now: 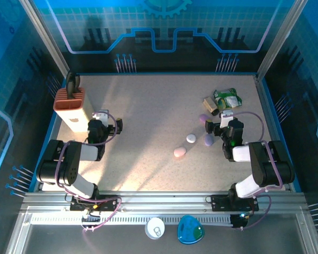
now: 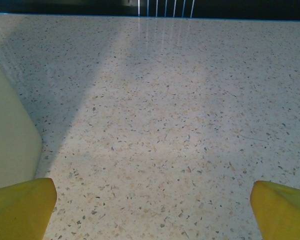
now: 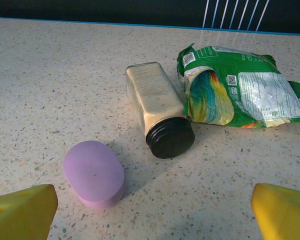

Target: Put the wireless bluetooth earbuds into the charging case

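Note:
Several closed pebble-shaped charging cases lie right of the table's middle: a pink case (image 1: 179, 152), a white case (image 1: 191, 138) and two lilac ones (image 1: 203, 118) (image 1: 209, 139). The earbuds are out of view. My right gripper (image 1: 216, 127) stands open just right of the lilac cases. In the right wrist view the lilac case (image 3: 94, 172) rests lid-down-shut ahead of the left yellow fingertip (image 3: 20, 212), not between the jaws of the right gripper (image 3: 150, 220). My left gripper (image 1: 115, 125) (image 2: 150, 215) is open over bare tabletop, far left of the cases.
A jar with a black lid (image 3: 157, 107) lies on its side beside a crumpled green snack bag (image 3: 240, 87) at the back right. An orange-topped beige holder (image 1: 71, 108) stands close to the left gripper; its beige side (image 2: 10, 135) fills the left wrist view's left edge.

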You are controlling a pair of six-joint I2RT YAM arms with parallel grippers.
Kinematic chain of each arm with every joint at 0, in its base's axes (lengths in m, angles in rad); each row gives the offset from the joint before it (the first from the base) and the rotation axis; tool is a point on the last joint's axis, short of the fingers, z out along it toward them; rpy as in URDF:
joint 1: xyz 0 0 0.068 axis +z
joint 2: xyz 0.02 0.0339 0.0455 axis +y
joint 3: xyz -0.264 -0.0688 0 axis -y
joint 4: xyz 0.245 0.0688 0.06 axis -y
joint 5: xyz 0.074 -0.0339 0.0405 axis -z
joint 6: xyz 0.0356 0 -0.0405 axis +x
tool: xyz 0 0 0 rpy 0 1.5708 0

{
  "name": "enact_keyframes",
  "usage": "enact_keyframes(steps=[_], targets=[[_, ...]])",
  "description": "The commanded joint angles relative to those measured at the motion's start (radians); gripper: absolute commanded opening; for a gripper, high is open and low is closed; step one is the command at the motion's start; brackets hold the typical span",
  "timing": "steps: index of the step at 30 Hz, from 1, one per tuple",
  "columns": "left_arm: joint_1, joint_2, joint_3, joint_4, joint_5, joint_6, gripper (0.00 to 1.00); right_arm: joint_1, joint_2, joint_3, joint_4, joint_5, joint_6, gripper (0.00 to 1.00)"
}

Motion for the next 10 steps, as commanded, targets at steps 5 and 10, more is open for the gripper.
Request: enact_keyframes(steps=[5,10], targets=[[0.008,0.004,0.021,0.034,0.025,-0.021,0.99,0.030,0.008,0.036,0.013,0.060,-0.028,1.00],[0.008,0.004,0.018,0.039,0.023,-0.021,0.99,0.030,0.008,0.033,0.018,0.061,-0.028,1.00]])
